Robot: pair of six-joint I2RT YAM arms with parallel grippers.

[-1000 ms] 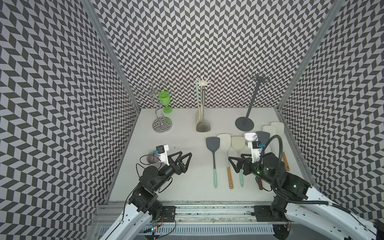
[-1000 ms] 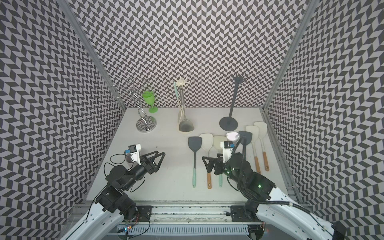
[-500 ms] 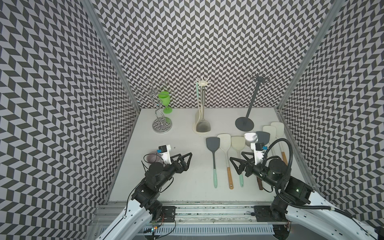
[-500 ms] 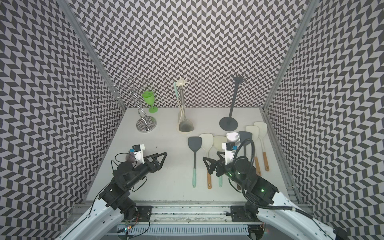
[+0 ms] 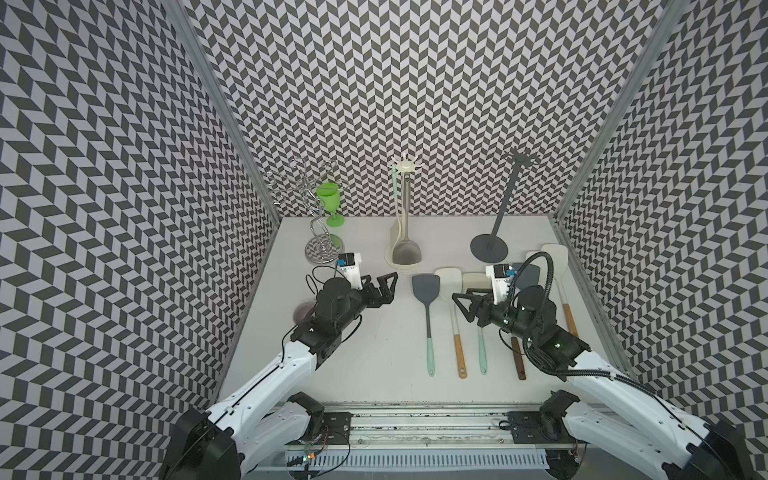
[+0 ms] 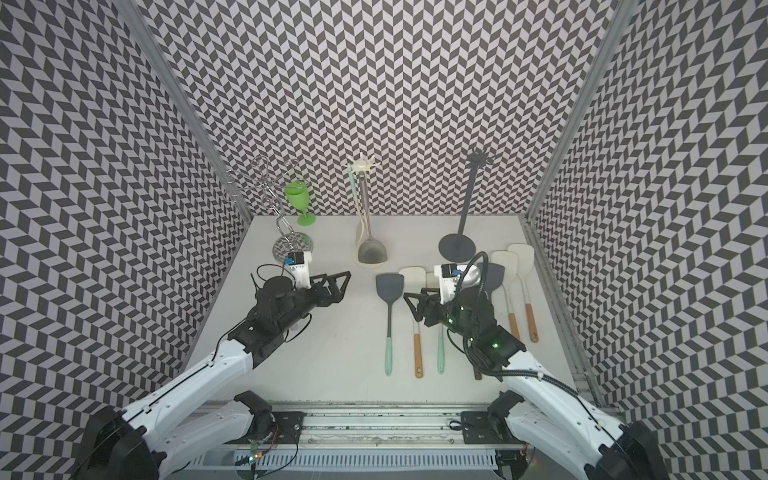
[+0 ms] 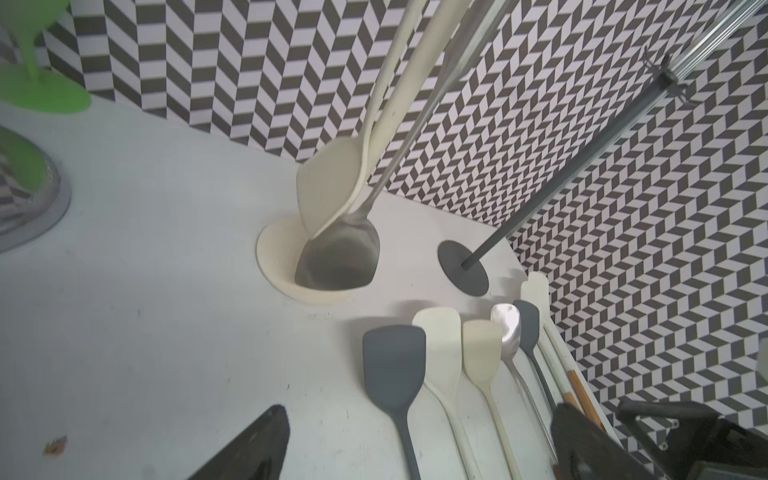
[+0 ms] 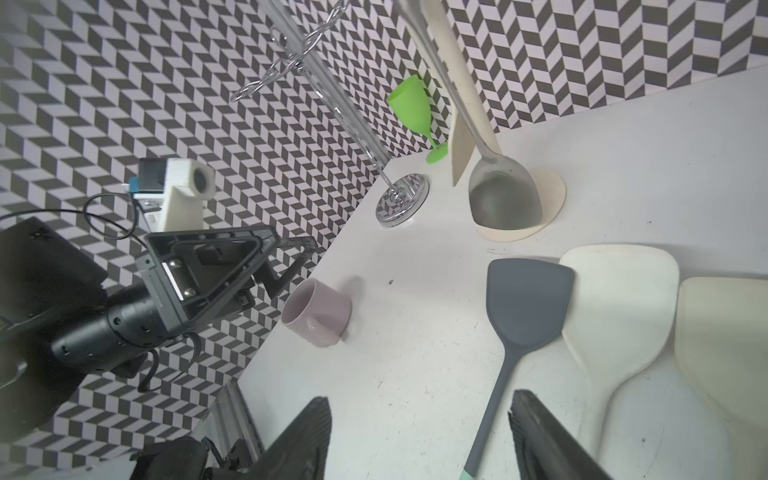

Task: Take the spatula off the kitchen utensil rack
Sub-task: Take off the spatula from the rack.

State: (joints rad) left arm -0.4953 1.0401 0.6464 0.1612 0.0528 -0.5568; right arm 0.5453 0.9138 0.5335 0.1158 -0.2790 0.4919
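**spatula hangs upright at the back; left arm is the nearer one**

in a top view, we see the rack (image 5: pixel 405 166) standing at the back of the worktop (image 5: pixel 365 332), between the two arms. the cream spatula (image 5: pixel 395 208) hangs from its crown beside a steel turner (image 5: pixel 406 249). its long axis is close to upright, with the handle up at the hooks and the head down near the base. the left fingers (image 5: pixel 384 282) sit just in front of the base and point toward it. the right fingers (image 5: pixel 465 305) are farther off to the side, above a row of loose utensils that includes a dark spatula (image 5: pixel 426 289). we judge the left arm better placed for the reach.

from the left wrist, the left fingers (image 7: pixel 257 444) are wide apart and hold nothing. the spatula (image 7: pixel 328 183) is ahead of them and higher, its head overlapping the steel turner (image 7: pixel 338 257) above the rack base (image 7: pixel 274 266).

from the right wrist, the right fingers (image 8: pixel 307 436) are apart with a narrower gap and grip nothing. the dark spatula (image 8: pixel 528 299) lies on the worktop below them. the hanging spatula (image 8: pixel 461 153) shows edge-on, well away, and a mug (image 8: pixel 318 311) stands upright near the left arm.
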